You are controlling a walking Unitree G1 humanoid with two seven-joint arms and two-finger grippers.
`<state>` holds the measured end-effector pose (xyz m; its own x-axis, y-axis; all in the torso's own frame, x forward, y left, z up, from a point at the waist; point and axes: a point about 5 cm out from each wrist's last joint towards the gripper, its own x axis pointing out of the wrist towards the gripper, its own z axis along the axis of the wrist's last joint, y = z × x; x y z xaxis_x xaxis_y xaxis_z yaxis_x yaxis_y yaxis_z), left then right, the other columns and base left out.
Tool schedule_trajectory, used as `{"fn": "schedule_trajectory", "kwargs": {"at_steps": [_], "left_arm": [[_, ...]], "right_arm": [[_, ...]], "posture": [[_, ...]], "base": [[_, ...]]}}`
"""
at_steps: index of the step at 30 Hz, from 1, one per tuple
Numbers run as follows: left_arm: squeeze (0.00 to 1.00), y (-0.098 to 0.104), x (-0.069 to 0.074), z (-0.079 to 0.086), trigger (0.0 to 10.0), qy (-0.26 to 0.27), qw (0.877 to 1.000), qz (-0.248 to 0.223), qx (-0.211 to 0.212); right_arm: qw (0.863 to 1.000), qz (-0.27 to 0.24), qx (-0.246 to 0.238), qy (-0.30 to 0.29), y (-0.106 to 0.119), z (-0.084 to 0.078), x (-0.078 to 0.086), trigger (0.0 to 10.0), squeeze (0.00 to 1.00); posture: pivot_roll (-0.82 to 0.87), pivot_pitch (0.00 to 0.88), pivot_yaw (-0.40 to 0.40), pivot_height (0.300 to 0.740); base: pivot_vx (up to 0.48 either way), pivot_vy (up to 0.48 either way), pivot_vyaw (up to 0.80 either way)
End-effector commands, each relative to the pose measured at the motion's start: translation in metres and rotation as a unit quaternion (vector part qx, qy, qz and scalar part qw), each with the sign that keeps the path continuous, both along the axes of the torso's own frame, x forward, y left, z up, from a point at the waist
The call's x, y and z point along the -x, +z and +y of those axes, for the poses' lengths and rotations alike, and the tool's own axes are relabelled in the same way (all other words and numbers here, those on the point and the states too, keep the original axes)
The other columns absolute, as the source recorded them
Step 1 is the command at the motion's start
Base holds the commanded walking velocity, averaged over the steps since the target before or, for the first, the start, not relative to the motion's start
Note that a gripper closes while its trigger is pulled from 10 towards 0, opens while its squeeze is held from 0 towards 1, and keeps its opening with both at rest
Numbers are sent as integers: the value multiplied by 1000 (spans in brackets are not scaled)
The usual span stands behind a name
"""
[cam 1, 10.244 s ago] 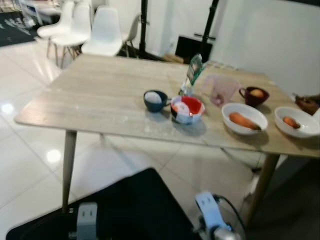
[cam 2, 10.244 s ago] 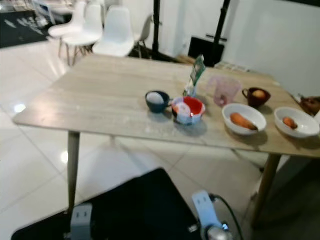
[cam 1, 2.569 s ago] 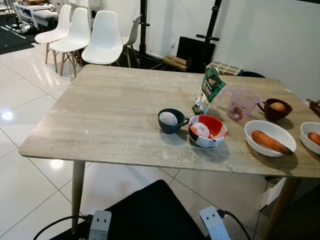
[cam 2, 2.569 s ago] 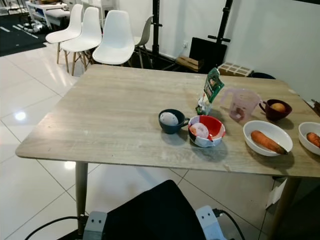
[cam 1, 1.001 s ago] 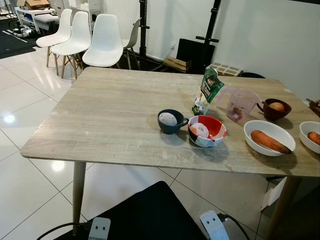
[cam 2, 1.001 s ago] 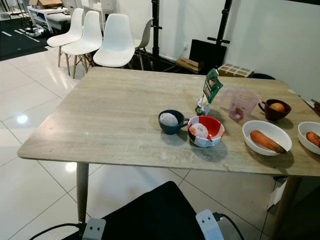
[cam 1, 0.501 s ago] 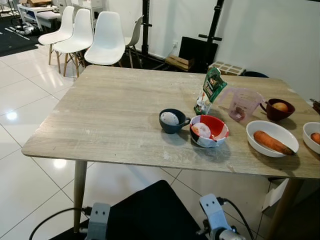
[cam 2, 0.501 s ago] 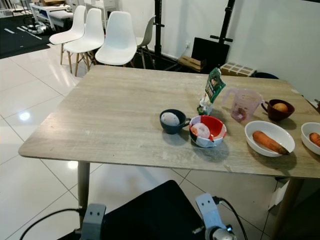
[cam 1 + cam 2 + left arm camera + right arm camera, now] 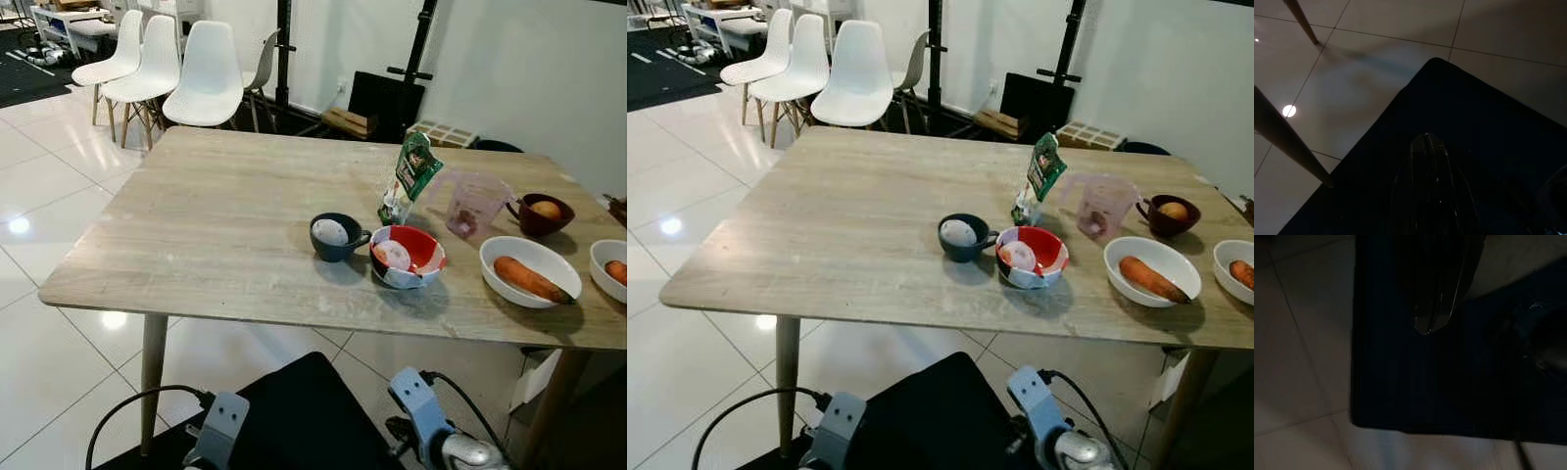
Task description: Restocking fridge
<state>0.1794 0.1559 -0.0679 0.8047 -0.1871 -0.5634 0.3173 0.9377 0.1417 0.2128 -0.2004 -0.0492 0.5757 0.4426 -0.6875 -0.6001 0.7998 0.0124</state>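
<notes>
A wooden table (image 9: 225,211) stands before me with food on its right half. A dark blue cup (image 9: 333,236) holds a white egg, and beside it sits a red bowl (image 9: 407,257) with eggs. Behind them stand a green packet (image 9: 409,178) and a pink measuring jug (image 9: 473,205). A dark red cup (image 9: 541,212) holds a brown egg. A white bowl (image 9: 530,270) carries a carrot, as does a second white bowl (image 9: 612,269) at the right edge. Both arms hang low, well short of the table. My left gripper (image 9: 1426,143) and right gripper (image 9: 1424,327) are shut and hold nothing.
White chairs (image 9: 204,73) stand beyond the table's far left corner. Black stands and a box (image 9: 384,93) line the back wall. Glossy white floor tiles (image 9: 49,186) stretch to the left. A black floor mat (image 9: 294,416) fills the bottom middle.
My two wrists have come up a little further into the bottom of the head views. The view has shifted slightly; the things on the table have not moved.
</notes>
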Motion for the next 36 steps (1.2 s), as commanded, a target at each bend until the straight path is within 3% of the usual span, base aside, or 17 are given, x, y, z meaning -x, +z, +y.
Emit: {"fn": "schedule_trajectory", "kwargs": {"at_steps": [1, 4, 7, 8, 11, 12, 13, 16, 20, 21, 23, 24, 26, 28, 34, 35, 36], "left_arm": [[0, 1, 4, 6, 10000, 3, 1000, -8, -6], [0, 0, 6, 8, 10000, 1, 1000, -11, -10], [0, 0, 11, 11, 10000, -1, 1000, -10, -12], [0, 0, 11, 11, 10000, -1, 1000, -10, -12], [0, 0, 11, 14, 10000, 0, 1000, -12, -13], [0, 0, 11, 14, 10000, 0, 1000, -12, -13], [0, 1, 10, 14, 10000, 0, 1000, -13, -13], [0, 1, 9, 15, 10000, 0, 1000, -14, -14], [0, 1, 9, 17, 10000, 3, 1000, -12, -16], [0, 1, 9, 17, 10000, 3, 1000, -12, -16], [0, 0, 11, 17, 10000, 3, 1000, -10, -19], [0, 0, 11, 17, 10000, 3, 1000, -10, -19], [0, 0, 12, 16, 10000, 3, 1000, -9, -19], [0, 0, 11, 16, 10000, 3, 1000, -9, -18], [0, 0, 10, 15, 10000, 8, 1000, -9, -16], [0, 0, 10, 15, 10000, 8, 1000, -9, -16], [0, 0, 9, 14, 10000, 10, 1000, -9, -14]], "right_arm": [[997, 13, -54, 48, 5, -5, 6, 10000, 0], [990, 32, -100, 91, 11, -9, 11, 10000, 0], [968, 51, -186, 161, 35, -11, 6, 10000, 0], [968, 51, -186, 161, 35, -11, 6, 10000, 0], [940, 54, -237, 239, 66, -8, 5, 10000, 0], [940, 54, -237, 239, 66, -8, 5, 10000, 0], [926, 47, -258, 270, 84, -5, 4, 10000, 0], [919, 33, -271, 285, 96, -2, 2, 10000, 0], [884, -56, -333, 322, 151, 16, -12, 10000, 0], [884, -56, -333, 322, 151, 16, -12, 10000, 0], [859, -119, -365, 339, 187, 28, -22, 10000, 0], [859, -119, -365, 339, 187, 28, -22, 10000, 0], [846, -181, -363, 345, 218, 39, -36, 10000, 0], [860, -241, -305, 331, 238, 47, -54, 10000, 0], [896, -291, -160, 294, 249, 48, -83, 10000, 0], [896, -291, -160, 294, 249, 48, -83, 10000, 0], [907, -306, -137, 255, 252, 46, -96, 10000, 59]], "posture": [[-67, 0, -81, 700], [-68, 0, -76, 700], [-73, 0, -67, 700], [-73, 0, -67, 700], [-74, 0, -63, 700], [-74, 0, -63, 700], [-75, 0, -62, 700], [-75, 0, -61, 700], [-83, 0, -54, 700], [-83, 0, -54, 700], [-88, 2, -52, 700], [-88, 2, -52, 700], [-88, 4, -53, 700], [-90, 5, -55, 700], [-95, 16, -61, 700], [-95, 16, -61, 700], [-89, 20, -68, 700]], "base": [[0, 0, 0], [0, 0, 0], [0, 0, 0], [0, 0, 0], [0, 0, 0], [0, 0, 0], [0, 0, 0], [0, 0, 0], [0, 0, 0], [0, 0, 0], [0, 0, 0], [0, 0, 0], [0, 0, 0], [0, 0, 0], [0, 0, 0], [0, 0, 0], [0, 0, 0]]}}
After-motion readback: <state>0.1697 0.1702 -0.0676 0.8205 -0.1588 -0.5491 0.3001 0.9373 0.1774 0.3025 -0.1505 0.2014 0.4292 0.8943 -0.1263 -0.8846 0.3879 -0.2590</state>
